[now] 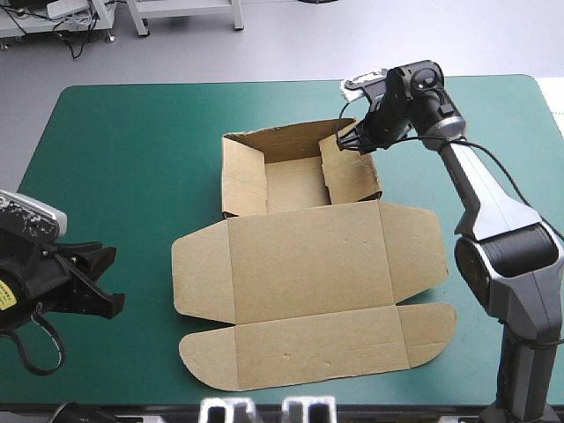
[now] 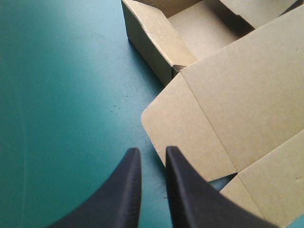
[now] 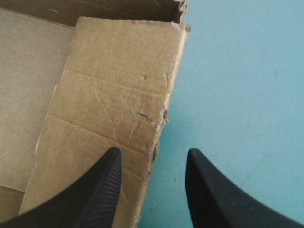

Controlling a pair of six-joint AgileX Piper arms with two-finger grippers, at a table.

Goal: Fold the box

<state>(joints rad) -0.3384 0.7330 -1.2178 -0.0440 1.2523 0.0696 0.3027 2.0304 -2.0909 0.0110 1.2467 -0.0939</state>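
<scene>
1. Your counter (image 1: 115, 150) wears a smooth teal-green cover.
2. The box (image 1: 308, 264), matte brown corrugated board, lies mid-counter. Its far part is raised into a rectangular tray, and the lid lies flat toward the near edge with rounded side flaps.
3. Your right gripper (image 3: 152, 156) straddles the tray's right wall. Its ribbed black fingers are moderately apart and grip nothing, one over the scuffed board, one over the cover.
4. Your left gripper (image 2: 149, 154) hangs beside the lid's left flap, fingers narrowly parted and empty.
</scene>
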